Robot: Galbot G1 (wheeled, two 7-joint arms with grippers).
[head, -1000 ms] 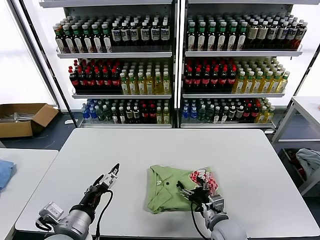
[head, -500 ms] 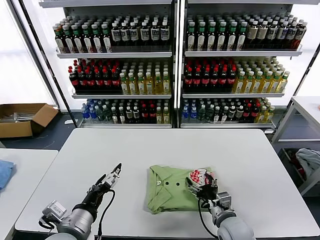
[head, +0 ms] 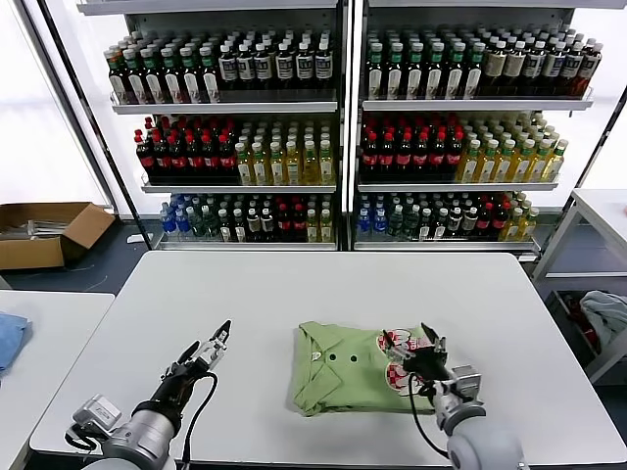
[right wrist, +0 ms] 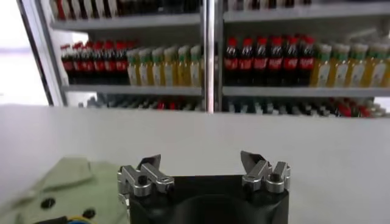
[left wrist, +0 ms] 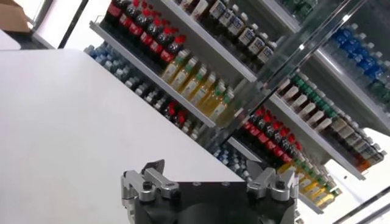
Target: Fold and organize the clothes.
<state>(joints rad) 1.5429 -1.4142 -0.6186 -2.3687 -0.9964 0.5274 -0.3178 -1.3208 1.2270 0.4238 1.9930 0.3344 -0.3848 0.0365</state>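
Note:
The light green polo shirt (head: 343,380) lies folded on the white table (head: 323,294), near its front edge, collar and small buttons to the left and the red-and-white checkered print (head: 400,362) on its right end. My right gripper (head: 426,349) is open and empty, just above the shirt's right edge by the print. A corner of the shirt with buttons shows in the right wrist view (right wrist: 67,189), beside the open right gripper (right wrist: 202,164). My left gripper (head: 217,342) is open and empty over bare table, left of the shirt; the left wrist view shows it (left wrist: 208,175) open.
Shelves of bottles (head: 333,127) stand behind the table. A cardboard box (head: 44,233) sits on the floor at the far left. A blue cloth (head: 10,338) lies on a side table at left. A pale fabric bundle (head: 605,318) lies at the right edge.
My right gripper has moved right and up off the shirt's right end, which now lies flatter with the print spread out. My left gripper has barely moved.

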